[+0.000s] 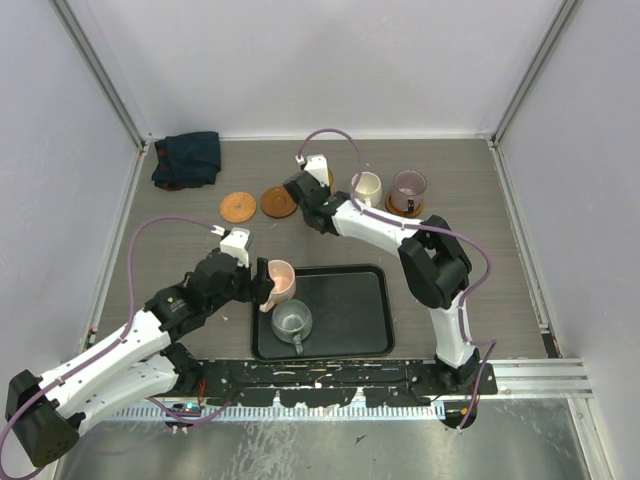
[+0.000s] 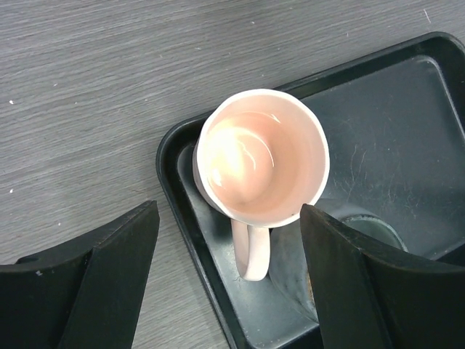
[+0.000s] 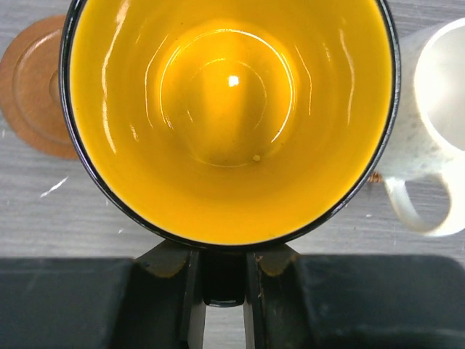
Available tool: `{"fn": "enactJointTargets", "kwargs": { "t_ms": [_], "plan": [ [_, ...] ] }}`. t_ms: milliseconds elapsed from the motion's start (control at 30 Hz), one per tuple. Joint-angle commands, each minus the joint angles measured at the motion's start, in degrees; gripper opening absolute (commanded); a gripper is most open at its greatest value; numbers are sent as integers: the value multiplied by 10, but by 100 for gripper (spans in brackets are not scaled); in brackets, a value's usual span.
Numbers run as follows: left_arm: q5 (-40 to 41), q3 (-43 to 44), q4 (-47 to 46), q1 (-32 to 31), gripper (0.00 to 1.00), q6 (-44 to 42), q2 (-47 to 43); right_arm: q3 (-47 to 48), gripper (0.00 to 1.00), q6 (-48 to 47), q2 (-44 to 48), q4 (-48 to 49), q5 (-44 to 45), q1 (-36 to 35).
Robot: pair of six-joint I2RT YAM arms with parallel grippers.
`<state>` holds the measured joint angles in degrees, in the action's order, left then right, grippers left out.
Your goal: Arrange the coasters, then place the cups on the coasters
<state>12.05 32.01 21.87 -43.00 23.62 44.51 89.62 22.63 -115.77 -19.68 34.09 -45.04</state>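
Overhead, table (image 1: 480, 260): grey wood grain, with both arms bolted at its near edge.
tray (image 1: 372, 345): black and rectangular, at the near middle of the table.
pink cup (image 1: 282, 279): in the tray's far left corner.
grey cup (image 1: 292, 320): in the tray just near of the pink cup, its handle pointing near.
left tool (image 1: 268, 290): reaches the pink cup from the left.
coaster (image 1: 238, 207): lies bare on the far left-middle of the table.
second coaster (image 1: 278, 202): lies bare just right of the first.
cream cup (image 1: 367, 187): far middle; I cannot tell from above what is under it.
mauve cup (image 1: 408, 188): just right of the cream cup, standing on a third coaster (image 1: 404, 210).
right tool (image 1: 318, 182): between the second coaster and the cream cup, its load mostly hidden.
cloth (image 1: 187, 158): dark teal, bunched in the far left corner.

Left wrist, left tool (image 2: 229, 214): fingers spread wide, one on each side of the pink cup, neither touching it.
pink cup (image 2: 261, 156): upright in the tray corner, handle toward the tool.

Right wrist, right tool (image 3: 221, 273): fingers pinch the dark handle of the yellow cup.
yellow cup (image 3: 229, 109): glossy yellow inside with a dark rim; it is held up in the air.
cream cup (image 3: 436, 109): just right of the yellow cup.
coaster (image 3: 29, 94): bare, just left of the yellow cup.
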Motion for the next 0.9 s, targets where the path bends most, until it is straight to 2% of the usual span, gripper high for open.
{"fn": "enactJointTargets", "kwargs": {
  "t_ms": [0,267,867],
  "plan": [
    [3,24,1,3,80,-11,-1,71,1,-3,4,27,-11,28],
    [-2,27,2,3,80,-9,17,95,1,-1,-24,-2,-55,65],
    [-8,20,-10,4,80,-6,29,104,1,2,-62,17,-80,66]
  ]
}}
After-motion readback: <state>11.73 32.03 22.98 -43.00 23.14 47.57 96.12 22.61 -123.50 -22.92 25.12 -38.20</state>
